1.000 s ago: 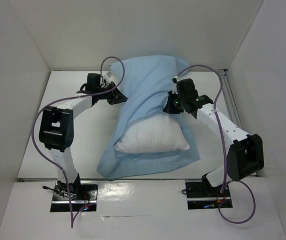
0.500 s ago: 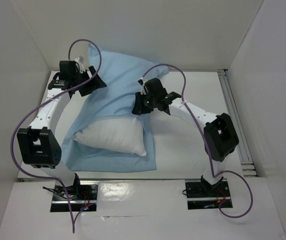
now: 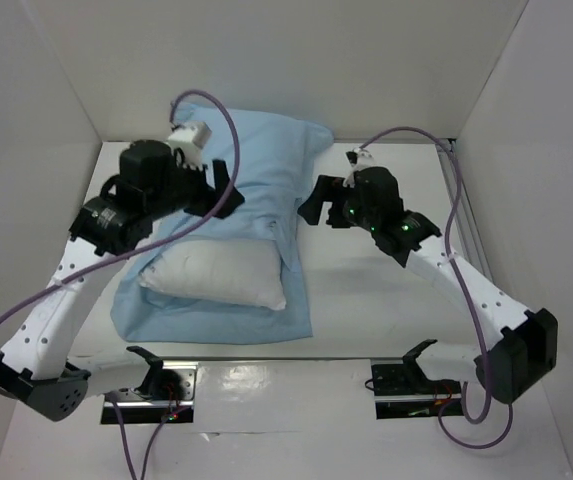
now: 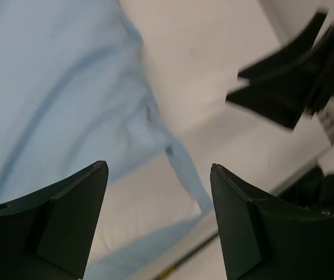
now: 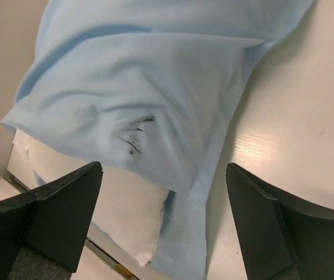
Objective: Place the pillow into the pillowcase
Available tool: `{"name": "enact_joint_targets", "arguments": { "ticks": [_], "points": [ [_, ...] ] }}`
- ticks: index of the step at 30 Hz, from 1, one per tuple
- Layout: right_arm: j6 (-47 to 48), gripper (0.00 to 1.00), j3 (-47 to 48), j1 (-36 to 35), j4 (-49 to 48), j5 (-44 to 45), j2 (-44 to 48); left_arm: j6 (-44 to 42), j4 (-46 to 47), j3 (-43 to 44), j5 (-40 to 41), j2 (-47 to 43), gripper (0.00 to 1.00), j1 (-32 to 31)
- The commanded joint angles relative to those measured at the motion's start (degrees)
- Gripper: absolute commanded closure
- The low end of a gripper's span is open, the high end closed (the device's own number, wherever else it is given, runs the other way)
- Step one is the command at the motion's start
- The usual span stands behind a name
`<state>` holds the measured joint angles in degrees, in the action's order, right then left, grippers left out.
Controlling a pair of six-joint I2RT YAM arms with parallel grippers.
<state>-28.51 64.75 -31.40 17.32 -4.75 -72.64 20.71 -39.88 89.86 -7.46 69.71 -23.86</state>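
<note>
**Change from a second ago.** Both tools are now standing open and gripping nothing, whereas each was then pinched onto the cloth. The left tool (image 3: 228, 190) is hovering over the left edge of the pillowcase (image 3: 266, 160), at upper centre. The right tool (image 3: 311, 202) is hanging just beside the pillowcase's right edge.

**Task things.** The pillowcase, blue face up, is lying further left than before and is reaching from the back of the desk (image 3: 386, 300) towards its front edge. You are seeing the pillow (image 3: 216, 280) shifted left with it. The pillow is sitting left of centre in the lower half, with its far part tucked under the blue cloth. Its near long side is showing white out of the opening.

**Surroundings.** The desk is white, and plain white walls (image 3: 266, 60) are closing it in at the back and on both sides. Purple cables (image 3: 232, 120) are looping over both arms. The two arm bases (image 3: 151, 385) are sitting at the bottom of the frame.
</note>
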Motion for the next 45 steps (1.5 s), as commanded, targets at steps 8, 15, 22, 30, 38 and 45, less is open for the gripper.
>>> {"name": "enact_joint_targets", "arguments": {
  "ticks": [8,15,22,30,38,45],
  "points": [
    [-0.32,0.00,-17.99,-1.29,2.46,-8.86,2.51,4.60,-5.65,-22.09,10.61,-4.41,0.01,-20.34],
    [0.21,0.00,-19.74,-4.90,-5.88,-7.64,-6.01,6.97,0.31,-28.77,19.31,2.09,0.01,-21.58],
    [0.21,0.13,-17.21,-5.43,-13.80,-9.13,-16.21,7.77,6.20,-30.54,22.15,9.82,0.49,-19.31],
    [2.76,1.00,-10.36,-5.96,-7.85,-7.21,-8.78,9.09,9.12,-21.78,16.79,10.44,1.00,-11.83],
    [3.90,1.00,0.46,-5.96,4.73,-3.41,7.24,6.89,6.22,-3.48,15.55,16.76,1.00,-10.07],
    [-1.96,1.00,-1.63,-10.00,18.61,1.93,19.45,12.06,6.56,1.98,16.69,24.41,1.00,-13.84]
  ]
}}
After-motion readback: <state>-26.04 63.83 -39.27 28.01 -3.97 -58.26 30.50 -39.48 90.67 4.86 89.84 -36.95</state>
